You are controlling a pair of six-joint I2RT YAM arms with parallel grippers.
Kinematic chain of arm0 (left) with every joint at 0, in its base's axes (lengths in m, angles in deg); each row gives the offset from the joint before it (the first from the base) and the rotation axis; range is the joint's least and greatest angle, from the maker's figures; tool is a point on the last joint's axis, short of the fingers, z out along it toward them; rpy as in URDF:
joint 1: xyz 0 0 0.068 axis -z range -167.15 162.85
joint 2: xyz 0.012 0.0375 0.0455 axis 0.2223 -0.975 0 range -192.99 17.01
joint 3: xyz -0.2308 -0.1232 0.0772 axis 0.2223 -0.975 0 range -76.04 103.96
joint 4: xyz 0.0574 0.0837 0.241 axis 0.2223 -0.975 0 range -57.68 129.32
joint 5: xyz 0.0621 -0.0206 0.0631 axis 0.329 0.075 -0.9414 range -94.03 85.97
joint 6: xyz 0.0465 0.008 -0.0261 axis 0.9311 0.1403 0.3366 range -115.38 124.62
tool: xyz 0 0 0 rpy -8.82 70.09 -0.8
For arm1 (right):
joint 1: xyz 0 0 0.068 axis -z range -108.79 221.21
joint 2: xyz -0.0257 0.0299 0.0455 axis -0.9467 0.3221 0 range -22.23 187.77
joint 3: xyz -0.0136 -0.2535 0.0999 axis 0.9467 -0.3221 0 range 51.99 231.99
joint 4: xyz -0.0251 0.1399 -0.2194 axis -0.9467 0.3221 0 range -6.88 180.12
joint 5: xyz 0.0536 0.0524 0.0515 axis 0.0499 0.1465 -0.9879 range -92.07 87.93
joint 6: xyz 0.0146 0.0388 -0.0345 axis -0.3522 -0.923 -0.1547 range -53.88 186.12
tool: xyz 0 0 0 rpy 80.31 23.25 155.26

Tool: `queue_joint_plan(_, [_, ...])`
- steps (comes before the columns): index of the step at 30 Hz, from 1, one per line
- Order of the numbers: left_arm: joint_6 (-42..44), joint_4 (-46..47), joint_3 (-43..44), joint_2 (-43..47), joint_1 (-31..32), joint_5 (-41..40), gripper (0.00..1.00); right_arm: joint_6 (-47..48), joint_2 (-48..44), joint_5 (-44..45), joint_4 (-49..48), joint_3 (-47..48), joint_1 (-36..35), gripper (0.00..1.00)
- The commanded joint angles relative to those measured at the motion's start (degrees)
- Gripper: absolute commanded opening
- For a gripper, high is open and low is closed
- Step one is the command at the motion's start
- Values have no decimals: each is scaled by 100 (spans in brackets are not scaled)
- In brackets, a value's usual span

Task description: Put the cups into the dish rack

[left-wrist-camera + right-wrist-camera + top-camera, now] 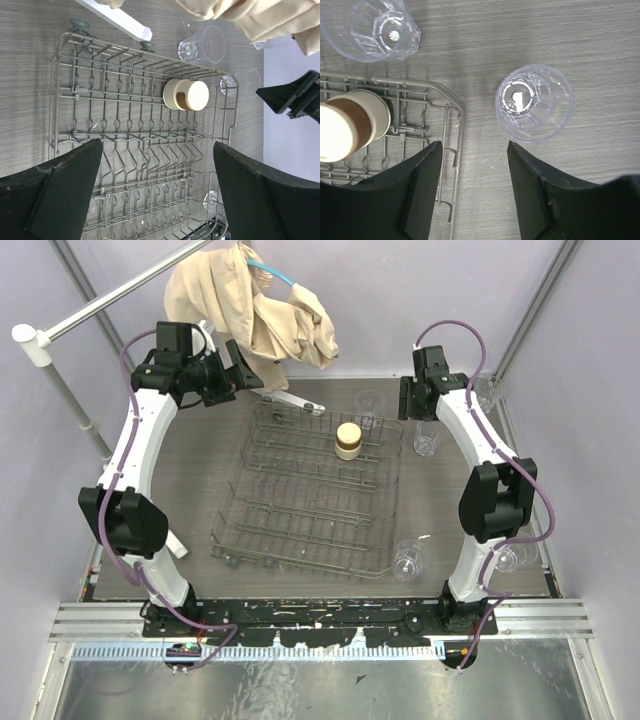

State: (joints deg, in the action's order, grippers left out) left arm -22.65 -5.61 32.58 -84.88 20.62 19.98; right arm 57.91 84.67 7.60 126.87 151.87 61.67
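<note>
Right end effector (474,147): fingers apart, nothing between them, pointing down at bare surface (200,460) just off the far right corner of the dish rack (300,495). The left finger hangs over the rack's corner wire, the right finger over the surface.

Clear cup 1 (534,102): upright on the surface, mouth up, just beyond the right fingertip and beside the rack's right rim. It does not touch the finger.

Tan cup (350,127): inside the rack, in the far right part, seated among the prongs. It is the only cup in the rack.

Clear cup 2 (375,27): on the surface just past the rack's far rim, near the tan cup. It stands upright.

Left end effector (157,150): fingers spread wide, holding nothing, held above the rack's far left side and looking across the prong rows.

Clear cup 3 (408,560): on the surface at the rack's near right corner, outside the wire, standing upright.

Clear cup 4 (515,555): near the right arm's lower link, partly hidden by it.

Beige cloth (260,310): draped from a pole beyond the rack.
</note>
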Motion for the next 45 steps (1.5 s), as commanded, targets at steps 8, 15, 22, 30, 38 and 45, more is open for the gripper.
queue_joint_plan(8, [8,225,-187,520,5,411,100,-35,284,116,-30,-113,190,53])
queue_joint_plan(15, [50,208,-234,569,5,447,100,-39,376,59,-177,-319,351,50])
queue_joint_plan(22, [96,158,-173,546,5,439,100,-78,574,-34,-254,-315,453,47])
queue_joint_plan(30, [151,81,-61,510,5,438,99,-103,798,-68,-467,-331,467,40])
queue_joint_plan(38, [119,106,-233,594,6,570,99,-27,757,10,-470,-423,544,16])
queue_joint_plan(45, [-119,218,-446,724,33,848,98,19,270,112,-378,-613,618,1])
